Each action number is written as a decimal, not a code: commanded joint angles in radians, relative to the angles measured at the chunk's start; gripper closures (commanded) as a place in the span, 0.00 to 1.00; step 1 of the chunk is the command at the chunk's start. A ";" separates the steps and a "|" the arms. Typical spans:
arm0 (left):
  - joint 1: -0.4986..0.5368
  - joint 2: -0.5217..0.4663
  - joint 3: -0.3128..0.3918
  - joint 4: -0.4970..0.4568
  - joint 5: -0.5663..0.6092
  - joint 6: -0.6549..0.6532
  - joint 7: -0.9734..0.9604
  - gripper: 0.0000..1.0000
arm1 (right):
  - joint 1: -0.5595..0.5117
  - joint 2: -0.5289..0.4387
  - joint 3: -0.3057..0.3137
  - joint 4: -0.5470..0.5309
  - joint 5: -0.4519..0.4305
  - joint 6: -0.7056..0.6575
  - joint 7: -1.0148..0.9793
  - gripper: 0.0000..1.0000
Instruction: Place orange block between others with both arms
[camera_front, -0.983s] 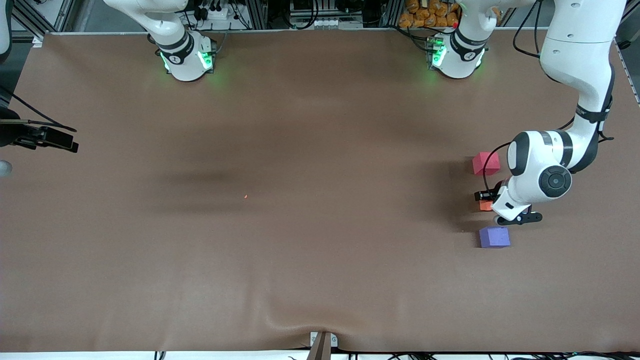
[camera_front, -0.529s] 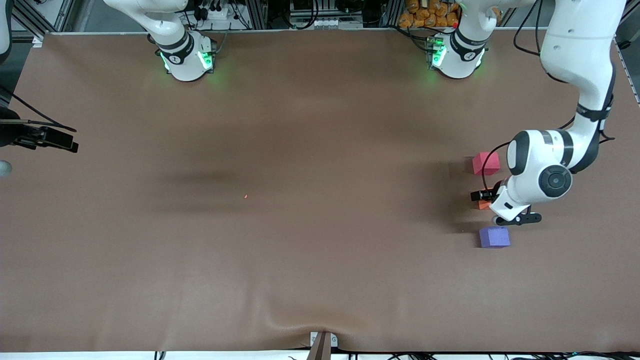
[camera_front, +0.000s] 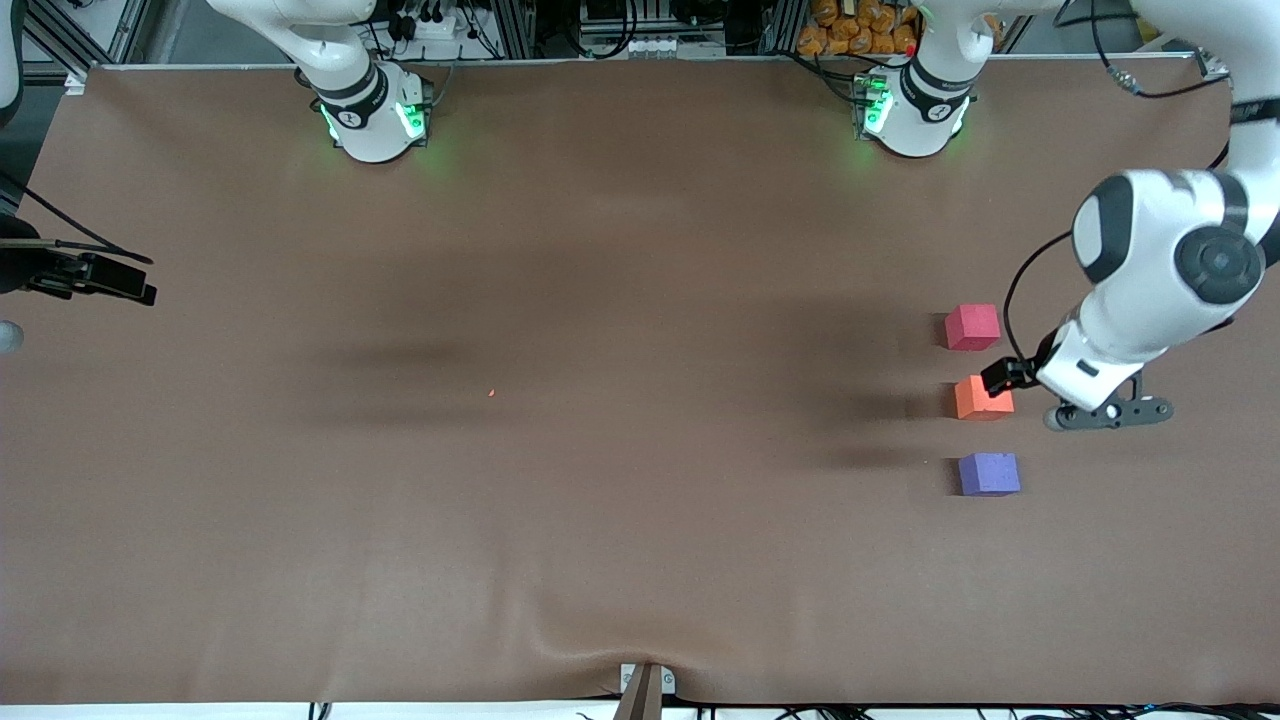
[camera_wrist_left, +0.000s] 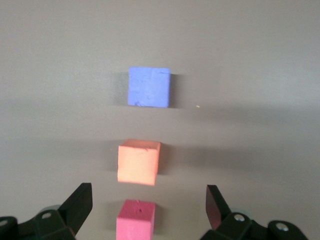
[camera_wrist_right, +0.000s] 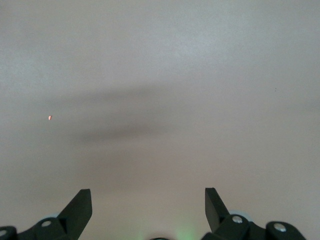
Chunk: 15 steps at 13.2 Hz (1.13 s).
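The orange block (camera_front: 983, 397) rests on the brown table between the pinkish-red cube (camera_front: 972, 327) and the purple-blue cube (camera_front: 989, 473), in one row with small gaps, toward the left arm's end. My left gripper (camera_front: 1003, 378) hangs above the table at that row, open and empty. The left wrist view looks down on the purple-blue cube (camera_wrist_left: 149, 87), the orange block (camera_wrist_left: 139, 161) and the pinkish-red cube (camera_wrist_left: 136, 220), with the left gripper (camera_wrist_left: 148, 189) spread wide above them. My right gripper (camera_wrist_right: 148, 192) is open over bare table; that arm waits.
A tiny orange speck (camera_front: 491, 392) lies near the middle of the brown table cover (camera_front: 640, 250). Both green-lit bases (camera_front: 372, 115) stand along the edge farthest from the front camera. A wrinkle (camera_front: 600, 640) marks the cover's near edge.
The left gripper opened, let go of the orange block between the other two cubes, and rose away toward the left arm's end. The right arm has not moved.
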 joint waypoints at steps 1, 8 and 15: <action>0.007 -0.008 -0.034 0.110 0.010 -0.147 -0.004 0.00 | -0.007 -0.003 0.003 0.004 0.012 0.001 -0.005 0.00; 0.008 -0.116 -0.078 0.265 0.003 -0.433 -0.007 0.00 | -0.006 -0.003 0.003 0.004 0.012 -0.001 -0.005 0.00; 0.008 -0.112 -0.066 0.460 -0.046 -0.681 0.082 0.00 | -0.002 -0.010 0.004 0.004 0.012 -0.013 -0.005 0.00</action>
